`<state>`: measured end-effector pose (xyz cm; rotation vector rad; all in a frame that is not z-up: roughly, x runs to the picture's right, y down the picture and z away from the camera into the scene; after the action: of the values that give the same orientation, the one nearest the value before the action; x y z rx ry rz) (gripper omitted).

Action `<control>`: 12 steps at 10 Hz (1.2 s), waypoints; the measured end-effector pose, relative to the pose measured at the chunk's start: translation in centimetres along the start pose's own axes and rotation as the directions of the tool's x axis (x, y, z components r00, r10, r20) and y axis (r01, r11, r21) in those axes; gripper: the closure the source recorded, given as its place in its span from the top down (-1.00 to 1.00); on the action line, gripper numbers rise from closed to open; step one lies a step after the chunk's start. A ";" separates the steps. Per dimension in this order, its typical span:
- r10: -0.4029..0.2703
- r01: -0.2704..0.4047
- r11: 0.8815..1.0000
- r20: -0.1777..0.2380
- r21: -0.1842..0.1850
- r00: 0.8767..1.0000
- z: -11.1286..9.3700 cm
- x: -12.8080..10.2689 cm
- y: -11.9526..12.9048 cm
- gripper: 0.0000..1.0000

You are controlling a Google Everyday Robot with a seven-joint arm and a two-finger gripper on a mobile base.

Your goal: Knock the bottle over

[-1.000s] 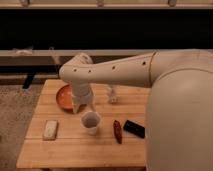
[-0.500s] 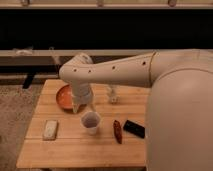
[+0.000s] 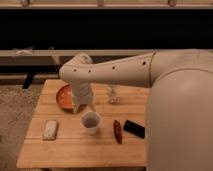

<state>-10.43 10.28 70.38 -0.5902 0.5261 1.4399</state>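
Nothing appears to have moved since half a second ago: the arm, the gripper and every object sit where they were.

On the wooden surface, nearest the left edge and toward the front, a flat white block lies alone. Behind it, toward the back left corner, sits an orange bowl. The arm reaches in from the right, bends at a rounded elbow and turns downward, so the gripper hangs at the bowl's right rim, well above the surface. Its jaws are partly open, and nothing shows in their hold.

Just in front of the gripper and a little right stands a translucent cup, mouth up, near the middle of the surface. The bottle is right of the gripper and apart from it, toward the back edge; it is faint against the wood but seems to be standing upright. Further right, toward the front, a reddish-brown object lies lengthwise, and just beside it a flat black object rests close to the robot's white body.
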 end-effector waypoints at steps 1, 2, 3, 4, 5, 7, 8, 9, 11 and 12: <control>0.000 0.000 1.000 0.000 0.000 1.000 0.0 0.0 0.0 0.30; 0.000 0.000 1.000 0.001 0.000 1.000 0.0 0.0 0.0 0.30; -0.002 0.002 1.000 0.004 0.006 1.000 -0.2 -0.1 -0.1 0.30; 0.001 -0.001 1.000 0.013 0.018 1.000 -0.5 -0.4 -0.6 0.30; 0.001 -0.002 1.000 0.023 0.031 1.000 -0.8 -1.1 -1.6 0.30; -0.004 0.002 0.999 0.043 0.050 0.999 -1.3 -4.0 -4.0 0.30; -0.003 0.000 0.998 0.050 0.058 0.999 -1.4 -5.4 -5.3 0.30; 0.001 -0.005 0.998 0.061 0.063 0.998 -1.7 -7.7 -7.1 0.30; 0.008 -0.013 0.998 0.076 0.068 0.997 -1.6 -11.0 -10.0 0.30; 0.013 -0.019 0.997 0.083 0.074 0.996 -1.6 -12.6 -11.5 0.30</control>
<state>0.26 -0.66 78.05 -0.4653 0.5181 1.4470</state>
